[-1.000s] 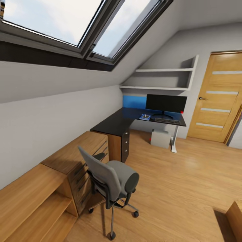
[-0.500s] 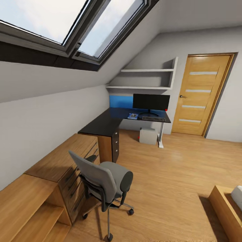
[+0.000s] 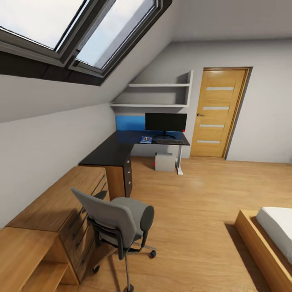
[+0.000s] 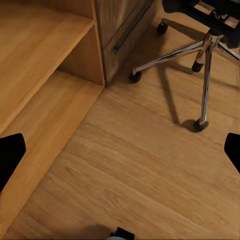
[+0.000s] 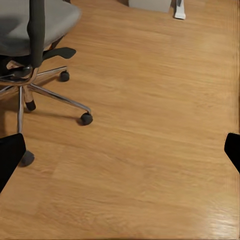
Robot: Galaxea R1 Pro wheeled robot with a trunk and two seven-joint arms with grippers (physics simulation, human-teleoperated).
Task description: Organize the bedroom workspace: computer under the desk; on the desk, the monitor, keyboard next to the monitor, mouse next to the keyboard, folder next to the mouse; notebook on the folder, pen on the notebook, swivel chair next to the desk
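Receding desk (image 3: 121, 148), newly visible bed (image 3: 280, 227)

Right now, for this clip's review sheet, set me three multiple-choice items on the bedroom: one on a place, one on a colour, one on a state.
1. Where does the computer stand?
A. on the floor under the desk
B. on the bed
C. on the wall shelf

2. What colour is the top of the desk?
A. white
B. glossy black
C. light wood

3. How is the swivel chair placed?
A. tipped over on the floor
B. pushed in under the desk
C. upright beside the wooden dresser, apart from the desk

Answers:
1 A: the pale box sits on the floor below the desk's far end, beneath the monitor.
2 B: the L-shaped top shows dark and shiny in the head view.
3 C: the chair stands on its casters near the dresser, with open floor between it and the desk's far end.
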